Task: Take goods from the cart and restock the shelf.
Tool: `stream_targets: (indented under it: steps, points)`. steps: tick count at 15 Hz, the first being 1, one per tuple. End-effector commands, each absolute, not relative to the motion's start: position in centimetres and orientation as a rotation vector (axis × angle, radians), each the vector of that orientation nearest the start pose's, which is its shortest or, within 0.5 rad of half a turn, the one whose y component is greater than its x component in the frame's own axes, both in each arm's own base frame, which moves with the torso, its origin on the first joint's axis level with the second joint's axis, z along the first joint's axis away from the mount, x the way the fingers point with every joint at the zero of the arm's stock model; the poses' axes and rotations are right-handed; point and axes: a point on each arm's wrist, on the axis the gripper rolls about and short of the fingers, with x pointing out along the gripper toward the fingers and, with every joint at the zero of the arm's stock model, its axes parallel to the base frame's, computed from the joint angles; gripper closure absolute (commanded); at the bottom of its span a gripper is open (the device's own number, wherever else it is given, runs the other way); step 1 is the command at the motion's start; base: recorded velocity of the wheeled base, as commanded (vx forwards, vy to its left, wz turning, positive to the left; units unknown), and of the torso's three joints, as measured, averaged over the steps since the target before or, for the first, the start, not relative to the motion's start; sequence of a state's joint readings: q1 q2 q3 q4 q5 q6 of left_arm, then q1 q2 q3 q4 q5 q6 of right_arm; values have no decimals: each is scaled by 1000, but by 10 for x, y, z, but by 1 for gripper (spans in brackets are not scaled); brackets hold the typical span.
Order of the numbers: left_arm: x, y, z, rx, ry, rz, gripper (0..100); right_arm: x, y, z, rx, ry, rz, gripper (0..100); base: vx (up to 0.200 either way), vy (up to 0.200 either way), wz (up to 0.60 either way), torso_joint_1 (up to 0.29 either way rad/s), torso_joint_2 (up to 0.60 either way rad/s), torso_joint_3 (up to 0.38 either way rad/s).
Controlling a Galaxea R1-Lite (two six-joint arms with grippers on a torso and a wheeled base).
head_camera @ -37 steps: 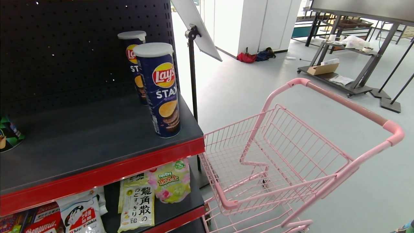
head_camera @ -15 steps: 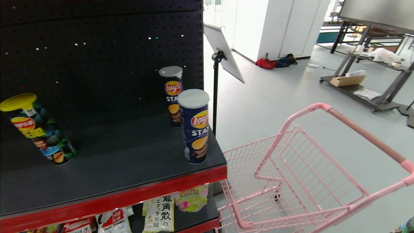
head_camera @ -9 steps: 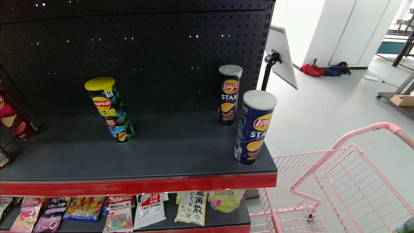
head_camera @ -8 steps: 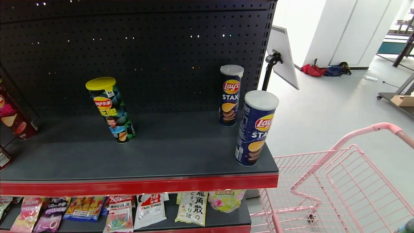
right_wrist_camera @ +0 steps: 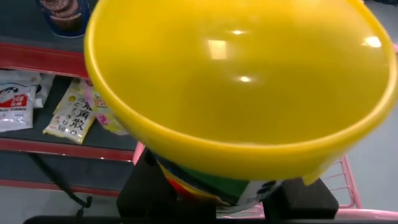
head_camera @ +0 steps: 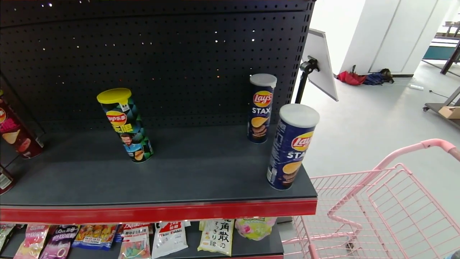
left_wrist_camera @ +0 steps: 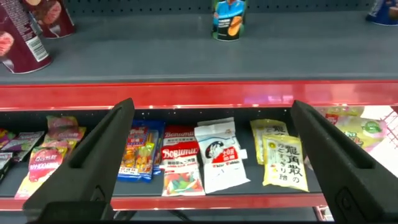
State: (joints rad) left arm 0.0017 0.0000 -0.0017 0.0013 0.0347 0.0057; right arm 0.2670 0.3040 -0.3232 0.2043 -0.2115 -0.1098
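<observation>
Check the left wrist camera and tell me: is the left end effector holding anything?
No, the left end effector is open: its fingers stand wide apart with nothing gripped, the snack packets lying beyond them.

White board (head_camera: 322, 61) on stand (head_camera: 304, 80), red bundle (head_camera: 348, 77), cardboard box (head_camera: 449, 111)

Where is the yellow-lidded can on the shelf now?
In the head view the yellow-lidded can stands on the upper shelf, left of centre near the pegboard, apart from both blue cans on its right.

The left gripper (left_wrist_camera: 211, 109) hung with its jaws spread wide; the right gripper (right_wrist_camera: 224, 196) had its jaws clamped on a yellow-lidded can (right_wrist_camera: 239, 81).
</observation>
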Motion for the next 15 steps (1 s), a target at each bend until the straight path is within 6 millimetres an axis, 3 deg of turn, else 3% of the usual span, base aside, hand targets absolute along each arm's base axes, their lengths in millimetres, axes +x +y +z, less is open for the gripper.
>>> stream_targets:
  steps: [1, 15]
  points:
    - [-23, 1, 76, 6, 2, 37, 0, -12, -8, 148, -154, 177, 65, 100, 0, 200, 0, 22, 7, 2]
    - [-23, 1, 76, 6, 0, 37, 0, -14, -9, 144, -150, 167, 66, 100, 0, 200, 0, 3, 2, 3]
